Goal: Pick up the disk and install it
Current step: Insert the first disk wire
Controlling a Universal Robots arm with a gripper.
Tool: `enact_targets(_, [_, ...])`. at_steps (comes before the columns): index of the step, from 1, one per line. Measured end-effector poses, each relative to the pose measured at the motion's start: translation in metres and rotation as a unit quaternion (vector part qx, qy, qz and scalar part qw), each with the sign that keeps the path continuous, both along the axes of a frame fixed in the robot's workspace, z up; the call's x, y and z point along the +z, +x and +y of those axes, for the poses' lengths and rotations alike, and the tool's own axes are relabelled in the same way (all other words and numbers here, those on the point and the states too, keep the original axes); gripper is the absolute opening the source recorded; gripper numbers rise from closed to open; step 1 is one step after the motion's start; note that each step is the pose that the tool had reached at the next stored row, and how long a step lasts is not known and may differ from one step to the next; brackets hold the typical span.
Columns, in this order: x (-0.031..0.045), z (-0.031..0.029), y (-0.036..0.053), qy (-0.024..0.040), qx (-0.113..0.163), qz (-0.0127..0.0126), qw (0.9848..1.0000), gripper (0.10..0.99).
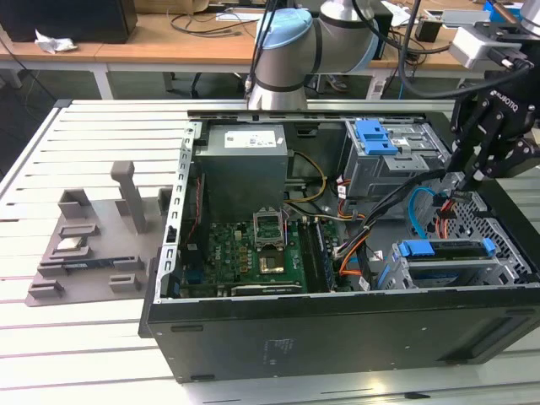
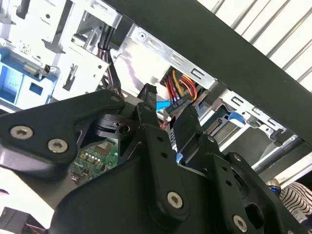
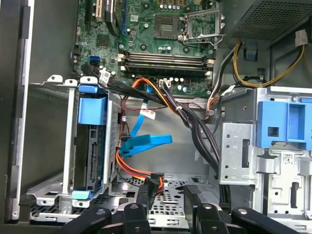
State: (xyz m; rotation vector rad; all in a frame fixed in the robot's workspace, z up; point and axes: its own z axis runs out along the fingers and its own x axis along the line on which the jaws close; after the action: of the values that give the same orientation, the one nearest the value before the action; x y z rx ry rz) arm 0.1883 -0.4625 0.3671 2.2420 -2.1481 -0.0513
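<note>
The gripper [image 1: 469, 175] hangs at the exterior view's right, with its black fingers pointing down into the open computer case [image 1: 337, 337]. In both wrist views the gripper [image 3: 168, 190] [image 2: 165, 109] has its two fingers apart. The perforated metal floor of the case is visible in the gap between them. An orange and black cable [image 3: 155, 181] ends just beside one finger, but I cannot tell if the finger touches it. Nothing is clamped between the fingers.

Going through the exterior view from its left, a grey plastic holder [image 1: 93, 245] with several upright posts lies on the white slatted table [image 1: 84, 135]. It is right beside the case. Inside the case, the grey power supply box [image 1: 245, 164] comes first, with the green motherboard [image 1: 253, 249] in front of it. After them there is a bundle of black, orange and blue cables [image 1: 371, 236]. Behind the cables stands a metal bay with a bright-blue latch [image 1: 377, 137].

The disk [image 1: 445, 250] is near the exterior view's right. It stands on its edge inside the metal drive cage [image 1: 506, 261], and its blue bracket is on top. In the first wrist view the disk [image 3: 91, 146] sits in the same cage, and a flat blue cable [image 3: 146, 143] lies just beside it. The gripper is near the disk but apart from it.
</note>
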Motion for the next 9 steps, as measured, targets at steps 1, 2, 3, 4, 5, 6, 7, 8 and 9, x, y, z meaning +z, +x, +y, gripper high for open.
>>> enact_targets(1, [-0.0007, 0.0004, 0.0000, 0.0001, 0.000, 0.0000, 1.0000, 0.420])
enact_targets(2, [-0.0016, 0.0009, 0.0001, 0.0001, 0.000, 0.0000, 1.0000, 0.420])
enact_targets(3, [-0.0025, 0.0012, 0.0000, 0.0001, 0.000, 0.0000, 1.0000, 0.420])
enact_targets(4, [-0.0038, 0.0015, 0.0000, 0.0000, 0.000, 0.0000, 1.0000, 0.420])
enact_targets(5, [-0.0050, 0.0015, 0.0000, 0.0000, 0.000, 0.0000, 1.0000, 0.420])
enact_targets(6, [-0.0066, 0.0015, 0.0001, 0.0000, 0.000, 0.0000, 1.0000, 0.420])
enact_targets(7, [-0.0089, 0.0015, 0.0001, 0.0000, 0.000, 0.0000, 1.0000, 0.420])
enact_targets(8, [-0.0112, 0.0015, 0.0001, 0.0000, 0.000, 0.0000, 1.0000, 0.420])
enact_targets(9, [-0.0125, 0.0015, 0.0001, 0.0000, 0.000, 0.0000, 1.0000, 0.420])
